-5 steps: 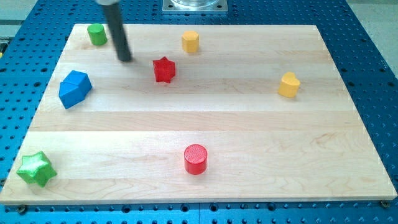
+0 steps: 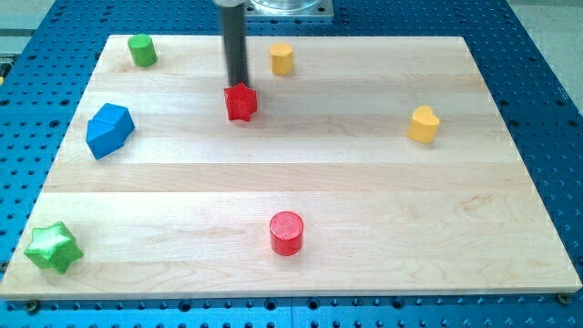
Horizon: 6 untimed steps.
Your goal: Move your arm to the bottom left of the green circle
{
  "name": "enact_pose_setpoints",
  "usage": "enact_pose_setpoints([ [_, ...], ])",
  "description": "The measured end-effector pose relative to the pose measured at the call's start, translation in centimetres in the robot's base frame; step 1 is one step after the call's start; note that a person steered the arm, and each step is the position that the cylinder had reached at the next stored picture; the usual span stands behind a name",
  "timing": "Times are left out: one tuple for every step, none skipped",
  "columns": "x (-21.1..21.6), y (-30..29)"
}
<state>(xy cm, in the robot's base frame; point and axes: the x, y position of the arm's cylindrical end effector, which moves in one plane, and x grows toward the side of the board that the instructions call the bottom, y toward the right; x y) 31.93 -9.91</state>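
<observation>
Camera view, sole view on record. The wooden table (image 2: pixel 364 182) lies on a blue perforated base (image 2: pixel 547 91), with a metal mount (image 2: pixel 287 7) at the view's top edge.

The dark rod comes down from the view's top, and my tip (image 2: pixel 239 88) stands at the top edge of the red star (image 2: pixel 240 103), touching it or just short of it; contact cannot be settled from this angle. The arm carries no jaws, so there is no jaw state to report.

Task object: the green circle (image 2: pixel 141 50), a short green cylinder, sits near the table's top left corner. It stands upright and apart from all other blocks. My tip is well to the view's right of it and somewhat lower, not at its bottom left.

Other blocks, all separate from one another:
- Yellow cylinder (image 2: pixel 281 58), near the top edge, just to the right of the rod.
- Blue block (image 2: pixel 109 129), an angular many-sided shape, at the left side, below the green circle.
- Yellow block (image 2: pixel 423 124), rounded, perhaps heart-shaped, on the right half of the table.
- Red cylinder (image 2: pixel 286 233), lower centre.
- Green star (image 2: pixel 52 247), at the bottom left corner, close to the table's edge.
</observation>
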Motion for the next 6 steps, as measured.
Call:
enact_pose_setpoints([
  [3.6,-5.4],
  [3.6,-5.6],
  [3.3,-7.8],
  [2.2,-13.1],
  [-0.8,-16.8],
  [-6.4,-18.1],
])
